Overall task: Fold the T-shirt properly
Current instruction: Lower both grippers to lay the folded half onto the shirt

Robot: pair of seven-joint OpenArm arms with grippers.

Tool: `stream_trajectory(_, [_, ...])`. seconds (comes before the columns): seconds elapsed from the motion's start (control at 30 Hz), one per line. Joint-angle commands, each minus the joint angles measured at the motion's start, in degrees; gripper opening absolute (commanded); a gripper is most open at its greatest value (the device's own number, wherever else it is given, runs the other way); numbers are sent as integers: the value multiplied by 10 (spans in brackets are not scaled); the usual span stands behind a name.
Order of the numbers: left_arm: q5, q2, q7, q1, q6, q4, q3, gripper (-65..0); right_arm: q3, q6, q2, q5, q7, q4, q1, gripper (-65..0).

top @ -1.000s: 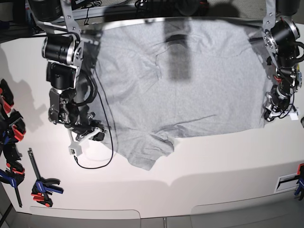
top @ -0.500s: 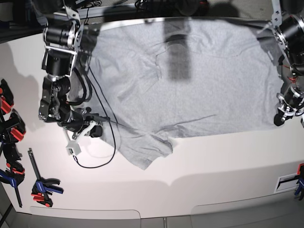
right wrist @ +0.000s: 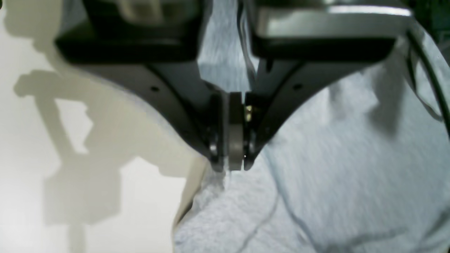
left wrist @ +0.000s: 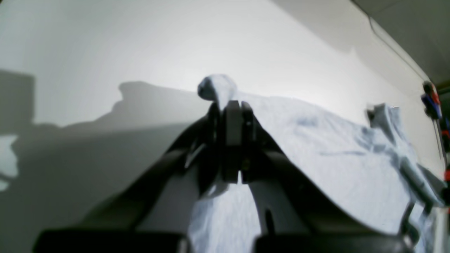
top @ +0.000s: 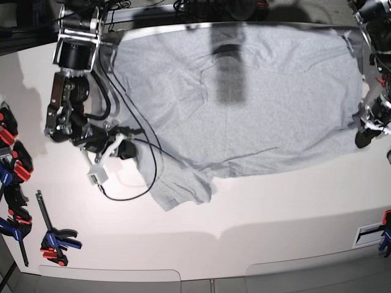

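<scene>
we see the white table [top: 275, 201] first, with the t-shirt [top: 256, 104] spread plain side up over its far half, one sleeve [top: 183, 189] drooping toward the near edge. the cloth lies mostly flat, with soft creases near the middle.

the right gripper [top: 125, 149] sits at the shirt's edge on the base view's left; in its wrist view the jaws are pressed together with a thin fold of grey cloth running up between them, so we judge it has hold of the shirt. the left gripper [top: 361, 139] is at the opposite edge; its wrist view shows jaws closed tight with a small bunch of fabric poking out past the tips, so it too pinches the shirt.

off to the side lie a few clamps [top: 55, 239] with red and blue handles, well apart from the shirt.

we judge the shirt light, limp and stretchy: it will sag and wrinkle wherever it is not held taut. edges and corners, hem or sleeve seam, look the best places to pinch, both sides pulled evenly.
</scene>
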Motion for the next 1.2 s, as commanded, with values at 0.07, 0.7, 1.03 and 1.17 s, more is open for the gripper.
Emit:
stream_trajectory(0.07, [-15, -18, -2, 6, -7, 16, -45, -650, 19, 9, 26, 13, 11, 21, -4, -650])
stream_trajectory(0.7, [-90, -18, 119, 106, -7, 16, -104, -650, 155, 16, 58, 263, -125, 25, -134, -650])
stream_trajectory(1.03, [-89, -17, 130, 119, -7, 16, -104, -650, 155, 16, 58, 261, -127, 25, -135, -650])
stream_trajectory(1.17, [-89, -17, 130, 119, -7, 16, -104, -495, 155, 16, 58, 261, -129, 25, -135, -440])
